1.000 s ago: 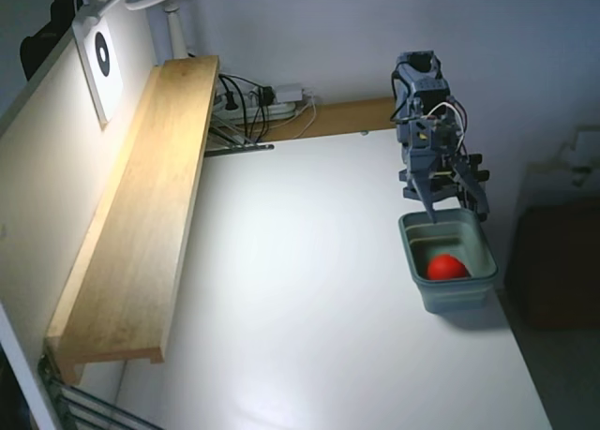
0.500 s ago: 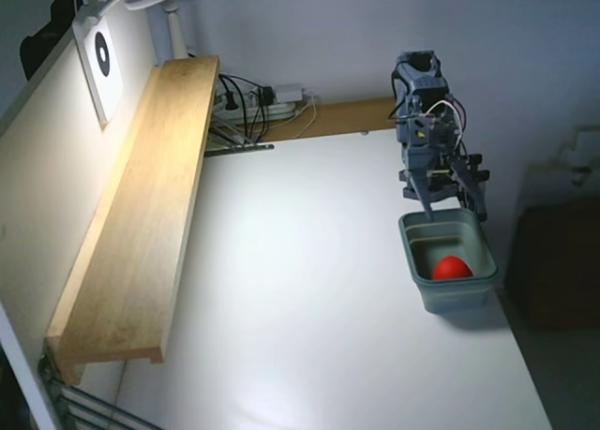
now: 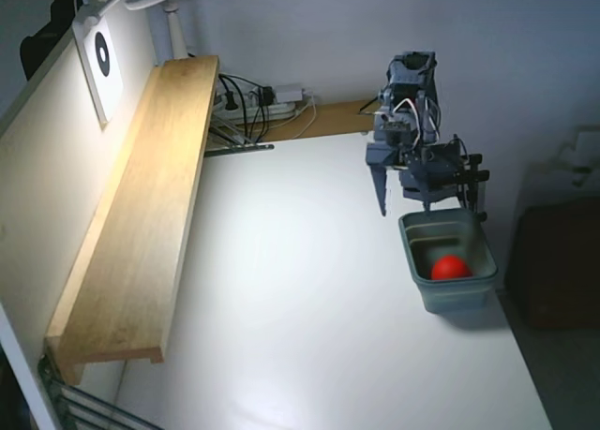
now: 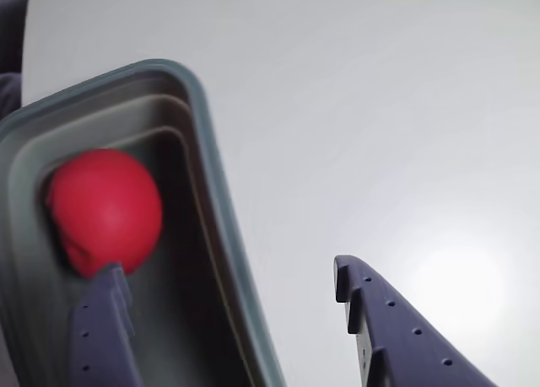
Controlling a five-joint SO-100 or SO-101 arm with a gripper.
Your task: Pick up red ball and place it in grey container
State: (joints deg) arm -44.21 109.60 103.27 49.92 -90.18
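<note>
Red against grey: in the fixed view the ball lies inside the tub, toward its near end, and the tub stands at the right side of the white table. The gripper hangs above the tub's far rim, tilted, its jaws spread wide and empty, one finger reaching out over bare table.

In the wrist view the ball rests on the tub floor, tucked against a wall in a corner. One finger hangs over the tub, just below the ball in the picture; the other is outside, over the table, with the rim between them. Nothing is held.

Matte and smooth, the ball looks light and likely to roll. It seems slightly soft, though I cannot be sure. A hold across its widest middle would suit it; the task looks done.
</note>
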